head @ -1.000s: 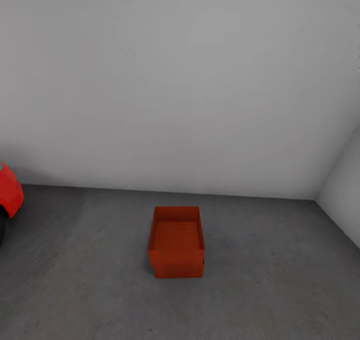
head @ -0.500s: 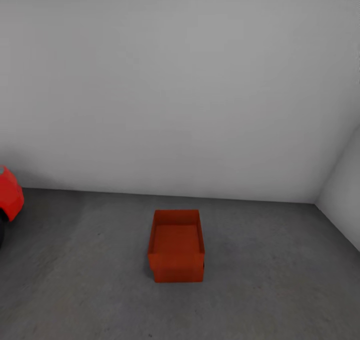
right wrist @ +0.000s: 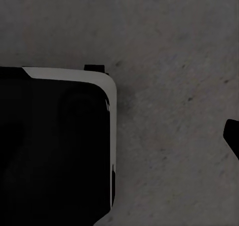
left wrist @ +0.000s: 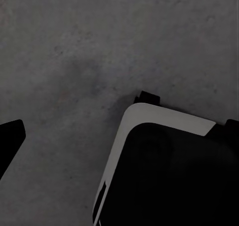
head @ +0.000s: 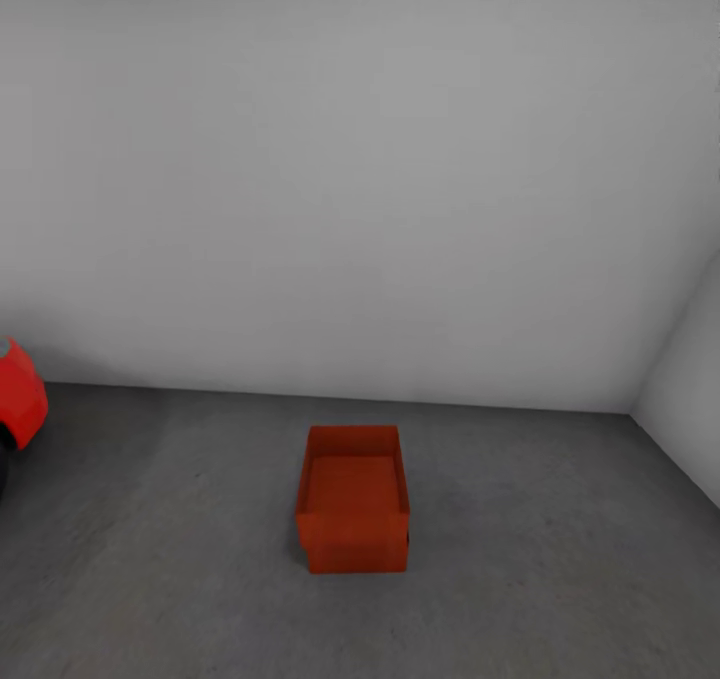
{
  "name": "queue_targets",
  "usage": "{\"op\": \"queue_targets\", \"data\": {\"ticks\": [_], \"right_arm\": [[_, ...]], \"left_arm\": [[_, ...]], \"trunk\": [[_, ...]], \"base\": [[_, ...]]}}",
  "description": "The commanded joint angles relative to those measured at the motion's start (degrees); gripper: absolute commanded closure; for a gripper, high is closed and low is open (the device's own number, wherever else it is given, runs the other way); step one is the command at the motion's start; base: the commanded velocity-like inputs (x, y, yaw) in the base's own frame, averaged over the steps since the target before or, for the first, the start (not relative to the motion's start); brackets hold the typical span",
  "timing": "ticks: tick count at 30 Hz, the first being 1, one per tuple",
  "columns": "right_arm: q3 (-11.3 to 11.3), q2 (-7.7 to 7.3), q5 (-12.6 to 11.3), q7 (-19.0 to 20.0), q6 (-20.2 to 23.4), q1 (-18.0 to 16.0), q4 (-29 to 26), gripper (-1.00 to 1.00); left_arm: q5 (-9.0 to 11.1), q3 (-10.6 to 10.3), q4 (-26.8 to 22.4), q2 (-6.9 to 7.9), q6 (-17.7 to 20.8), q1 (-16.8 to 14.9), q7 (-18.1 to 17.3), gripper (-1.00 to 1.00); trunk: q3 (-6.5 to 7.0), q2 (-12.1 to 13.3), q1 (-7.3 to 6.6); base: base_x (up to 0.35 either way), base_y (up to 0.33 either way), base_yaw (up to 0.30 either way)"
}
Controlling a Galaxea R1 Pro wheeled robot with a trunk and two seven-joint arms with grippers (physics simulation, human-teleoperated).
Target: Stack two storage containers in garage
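Two orange-red storage containers (head: 353, 504) seem to sit one on top of the other on the dark grey floor (head: 560, 579) of the garage, but they are the same colour, so it is hard to see where one ends and the next begins. A small ledge shows along the front and left side, and a tiny dark bit sticks out at the low right corner. The top box is open and looks empty inside. Close to the robot, each wrist view looks down at rough grey concrete and a big black body part with a pale edge (left wrist: 149, 121). A dark tip (left wrist: 10, 141) pokes in at the edge of the left wrist view, and another dark tip (right wrist: 233, 136) at the edge of the right wrist view. They are cut off, so I cannot tell how wide either gripper is parted or if it has hold of anything. Farther back, a red car (head: 18, 399) is cut off at the left edge. Behind all stands a plain pale grey wall (head: 360, 179), meeting a side wall at the right.
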Motion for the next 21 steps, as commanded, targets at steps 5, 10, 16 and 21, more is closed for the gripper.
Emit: {"op": "queue_targets", "data": {"ticks": [5,10,16,21], "right_arm": [[0.5,0.03,-0.4,0.1,-0.1,-0.1,0.2,-1.0],[0.5,0.02,-0.4,0.2,-0.1,-0.1,0.2,-1.0],[0.5,0.03,-0.4,0.2,0.0,-0.1,0.2,-1.0],[0.5,0.03,-0.4,0.2,0.0,-0.1,0.2,-1.0]], "left_arm": [[0.4,-0.5,0.0,0.0,-0.1,0.0,0.2,-1.0],[0.4,-0.5,0.0,-0.01,-0.1,0.0,0.2,-1.0],[0.4,-0.5,0.0,-0.01,-0.1,0.0,0.2,-1.0],[0.4,-0.5,0.0,0.0,-0.1,0.0,0.2,-1.0]], "trunk": [[0.39,-0.1,0.01],[0.86,-0.1,0.01],[1.42,-0.1,0.01],[1.88,-0.1,0.01]], "base": [[0.0,0.0,0.0],[0.0,0.0,0.0],[0.0,0.0,0.0],[0.0,0.0,0.0]]}}
